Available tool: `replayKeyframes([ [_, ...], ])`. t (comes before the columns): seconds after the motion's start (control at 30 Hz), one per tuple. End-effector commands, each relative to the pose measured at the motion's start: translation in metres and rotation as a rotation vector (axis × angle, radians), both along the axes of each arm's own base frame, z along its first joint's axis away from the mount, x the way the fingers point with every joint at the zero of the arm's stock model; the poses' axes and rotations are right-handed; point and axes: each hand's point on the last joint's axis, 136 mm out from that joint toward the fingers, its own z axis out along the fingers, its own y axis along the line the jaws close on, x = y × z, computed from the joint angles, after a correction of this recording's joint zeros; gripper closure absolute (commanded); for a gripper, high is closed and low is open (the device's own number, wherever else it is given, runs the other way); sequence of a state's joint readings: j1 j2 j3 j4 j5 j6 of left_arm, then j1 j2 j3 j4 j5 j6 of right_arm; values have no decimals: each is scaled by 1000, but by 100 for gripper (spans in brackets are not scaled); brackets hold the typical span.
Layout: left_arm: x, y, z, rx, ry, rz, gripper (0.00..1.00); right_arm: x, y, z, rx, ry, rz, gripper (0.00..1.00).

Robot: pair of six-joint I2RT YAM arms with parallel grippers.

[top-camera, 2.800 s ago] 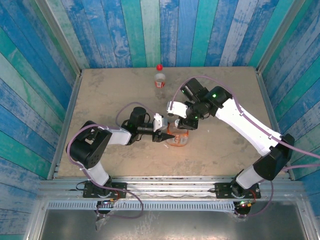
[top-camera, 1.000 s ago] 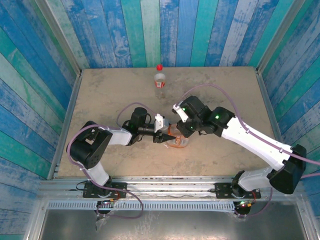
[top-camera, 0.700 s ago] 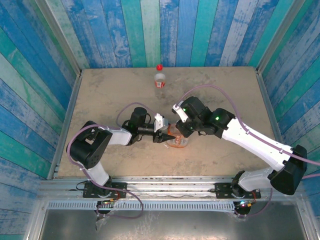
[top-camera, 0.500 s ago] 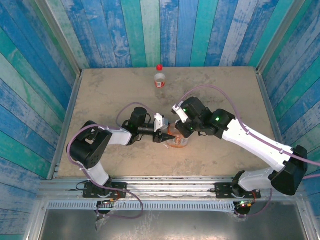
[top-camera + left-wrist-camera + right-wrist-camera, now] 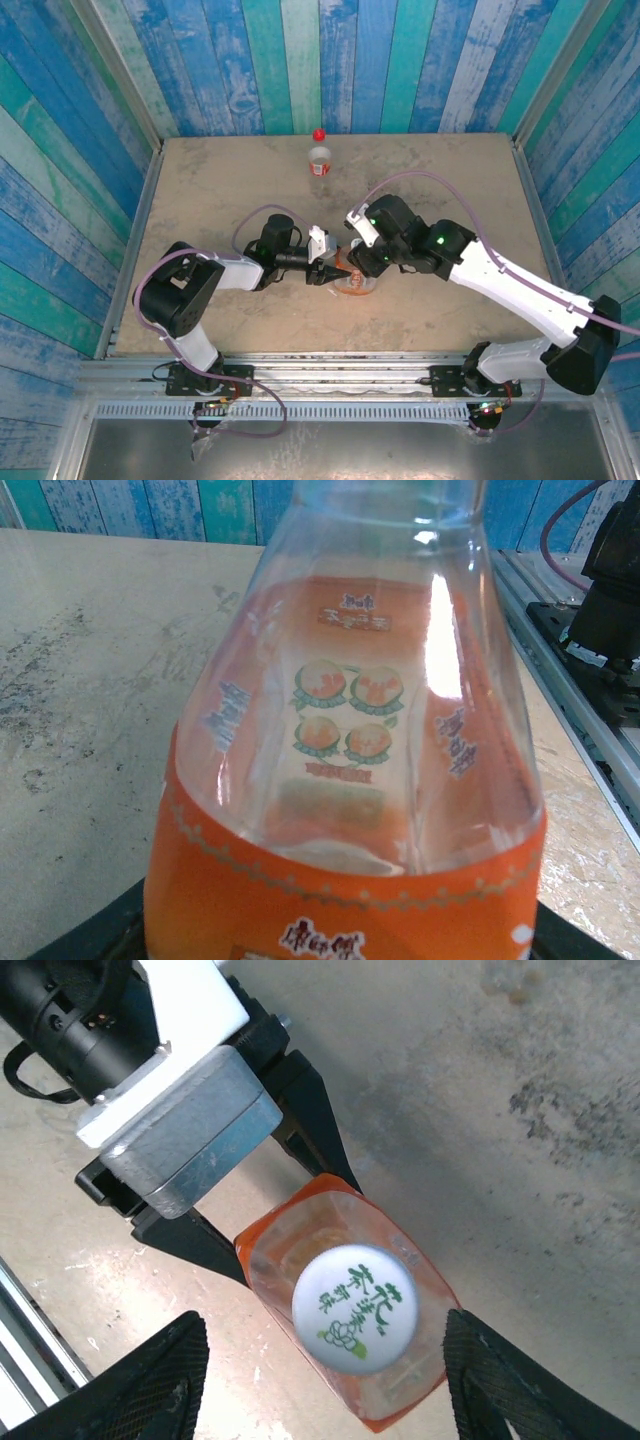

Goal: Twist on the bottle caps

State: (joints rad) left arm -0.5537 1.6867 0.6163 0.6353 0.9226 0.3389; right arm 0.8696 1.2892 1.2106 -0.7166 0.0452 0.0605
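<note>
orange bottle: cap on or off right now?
On. The white cap sits on the neck of the orange bottle in the right wrist view; the right gripper is open around it. Threaded tight: cannot tell.

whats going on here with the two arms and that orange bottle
Two robot arms are capping bottles. The left gripper is clamped on the orange bottle, holding it upright on the table. The right gripper hangs just above it, open, its fingers either side of the white cap sitting on the bottle's mouth, not touching it. Whether that cap is tight can't be told. At the far edge a small bottle stands with its red cap on.
</note>
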Motion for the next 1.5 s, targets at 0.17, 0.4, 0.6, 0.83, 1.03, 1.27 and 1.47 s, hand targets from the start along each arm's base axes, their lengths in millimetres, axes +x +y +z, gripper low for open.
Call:
replayKeyframes([
  [0.17, 6, 2, 3, 8, -5, 30, 41, 8, -2, 33, 82, -68, -69, 32],
  [0.4, 5, 3, 3, 11, -8, 33, 41, 24, -6, 28, 100, -8, -148, 57],
  [0.6, 4, 4, 1, 16, -8, 35, 41, 23, -9, 14, 89, 42, -150, 65],
  [0.83, 5, 4, 2, 15, -9, 34, 41, 23, -16, 0, 56, 81, -168, 65],
  [1.03, 4, 4, 1, 17, -6, 34, 41, 25, -22, -9, 32, 105, -191, 66],
  [1.27, 5, 4, 0, 18, -7, 35, 41, 25, -22, -15, 10, 135, -186, 68],
  [1.47, 5, 4, 0, 18, -8, 33, 41, 23, -22, -22, -14, 169, -173, 69],
])
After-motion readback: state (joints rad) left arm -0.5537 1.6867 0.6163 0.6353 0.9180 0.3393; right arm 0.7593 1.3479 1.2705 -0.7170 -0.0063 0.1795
